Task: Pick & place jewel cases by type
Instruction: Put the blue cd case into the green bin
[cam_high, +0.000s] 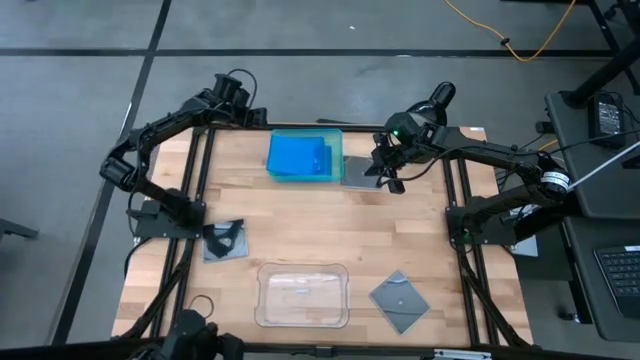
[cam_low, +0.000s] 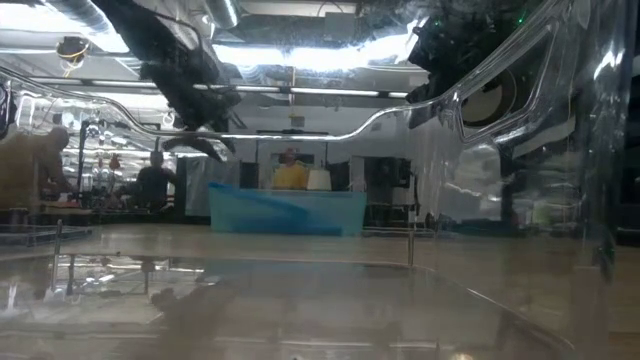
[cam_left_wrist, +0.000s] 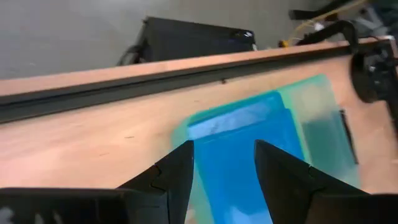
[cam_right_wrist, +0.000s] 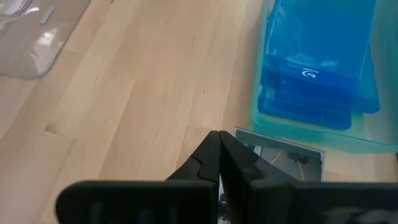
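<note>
The blue cases (cam_high: 298, 155) are stacked inside the teal tray (cam_high: 336, 150) at the far edge of the table (cam_high: 300, 230). Three grey cases are outside the trays: one (cam_high: 358, 172) lies just beside the teal tray on its right, one (cam_high: 225, 240) sits near the left edge, and one (cam_high: 400, 299) lies beside the clear tray (cam_high: 303, 295) at the near edge.

My right gripper (cam_high: 388, 172) hangs over the grey case by the teal tray. In the right wrist view its fingers (cam_right_wrist: 219, 163) are pressed together with nothing between them, and the case's edge shows just past the tips. I judge this to be a wait, not the pick of that case. To pick it well I'd spread the fingers first, line them across the case's edge farthest from the teal wall, and come down square, since a thin glossy case on flat wood will skate if only one finger lands.

My left gripper (cam_left_wrist: 224, 168) moves over the far left of the table toward the teal tray, fingers apart and empty, pointing at the blue stack. I'd keep it clear of the right arm.
</note>
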